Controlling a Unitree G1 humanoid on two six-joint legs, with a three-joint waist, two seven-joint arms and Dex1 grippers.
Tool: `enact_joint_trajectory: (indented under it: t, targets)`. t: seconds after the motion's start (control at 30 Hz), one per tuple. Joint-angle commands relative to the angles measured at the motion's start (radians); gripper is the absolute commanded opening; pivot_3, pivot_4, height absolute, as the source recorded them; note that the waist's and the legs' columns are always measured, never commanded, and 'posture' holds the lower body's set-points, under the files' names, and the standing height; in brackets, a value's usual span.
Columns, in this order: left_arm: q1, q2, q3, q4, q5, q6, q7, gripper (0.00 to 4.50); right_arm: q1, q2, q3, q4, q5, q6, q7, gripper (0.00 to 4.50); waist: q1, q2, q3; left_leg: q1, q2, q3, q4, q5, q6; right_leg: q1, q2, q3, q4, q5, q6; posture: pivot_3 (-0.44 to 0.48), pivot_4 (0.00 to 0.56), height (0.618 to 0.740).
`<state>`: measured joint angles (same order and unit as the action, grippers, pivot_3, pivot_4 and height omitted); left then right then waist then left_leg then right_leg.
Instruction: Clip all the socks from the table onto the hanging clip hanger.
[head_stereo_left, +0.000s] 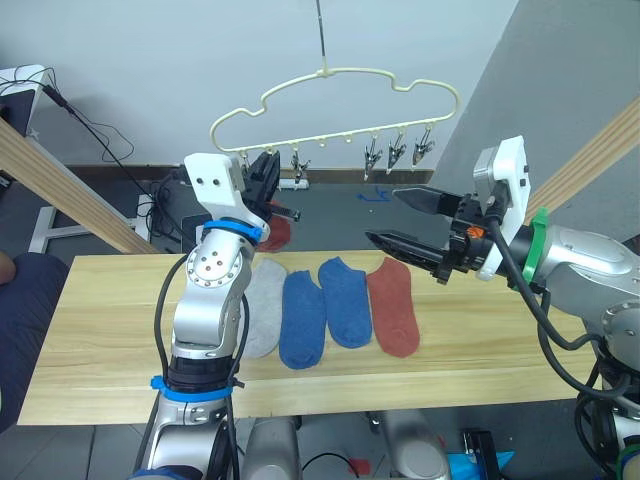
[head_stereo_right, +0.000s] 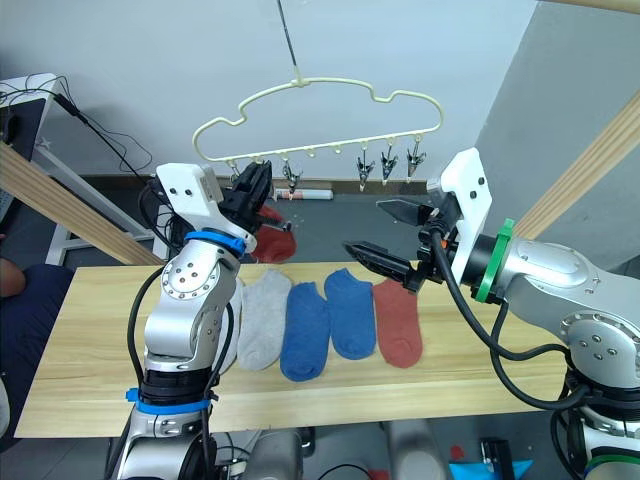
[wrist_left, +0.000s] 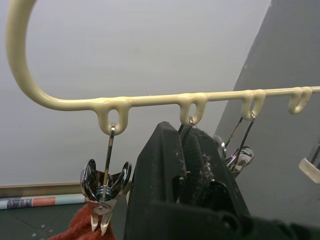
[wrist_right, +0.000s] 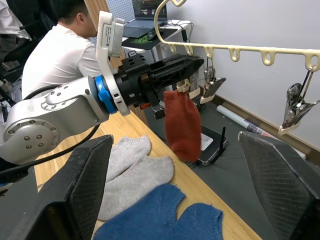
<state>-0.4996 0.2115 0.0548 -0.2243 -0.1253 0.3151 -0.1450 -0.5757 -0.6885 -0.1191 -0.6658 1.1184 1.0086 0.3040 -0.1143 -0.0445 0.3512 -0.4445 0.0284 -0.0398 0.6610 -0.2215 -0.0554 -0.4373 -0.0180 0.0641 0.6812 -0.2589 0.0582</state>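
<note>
- The clip hanger (head_stereo_left: 340, 105) hangs above and beyond the far edge of the worktop (head_stereo_left: 100, 330), its row of metal clips dangling from the straight bar.
- The left gripper (head_stereo_left: 266, 185) is raised to the bar's left end. Its jaws are closed on the second clip; a rust red sock (wrist_right: 182, 125) hangs from the outermost clip beside them.
- In the left wrist view the outermost clip (wrist_left: 105, 185) hangs just beside the jaws, with red fabric below it. That clip has bitten the sock.
- The right gripper (head_stereo_left: 405, 222) hovers above the worktop's far edge, jaws wide open and empty, pointing towards the left gripper.
- Five socks lie in a row on the worktop: two light grey socks (head_stereo_right: 262, 320), two blue socks (head_stereo_left: 325, 305) and one red sock (head_stereo_left: 393, 305).
- Step in hand, as I judge it: fastening the next sock.
- The next move likely calls for the left gripper to pinch a clip open while the right feeds the cuff in; the free-swinging hanger could spoil the alignment.
</note>
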Motion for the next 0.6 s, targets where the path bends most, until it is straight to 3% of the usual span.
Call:
enact_joint_trajectory:
  t: [0.03, 0.6]
  targets:
    - [-0.008, -0.002, -0.005, -0.017, 0.008, -0.017, -0.002, 0.15, -0.003, -0.005, -0.014, -0.042, 0.006, -0.030, 0.000, 4.22, 0.000, 0.000, 0.000, 0.000, 0.000, 0.000, 0.000, 0.000, 0.000, 0.000, 0.000, 0.000, 0.000, 0.000, 0.000, -0.255, 0.313, 0.740]
    - [-0.015, -0.003, -0.006, -0.009, 0.013, -0.023, -0.007, 0.15, 0.000, 0.072, -0.043, -0.033, 0.049, -0.109, -0.066, 4.22, 0.000, 0.000, 0.000, 0.000, 0.000, 0.000, 0.000, 0.000, 0.000, 0.000, 0.000, 0.000, 0.001, 0.001, 0.000, -0.251, 0.311, 0.740]
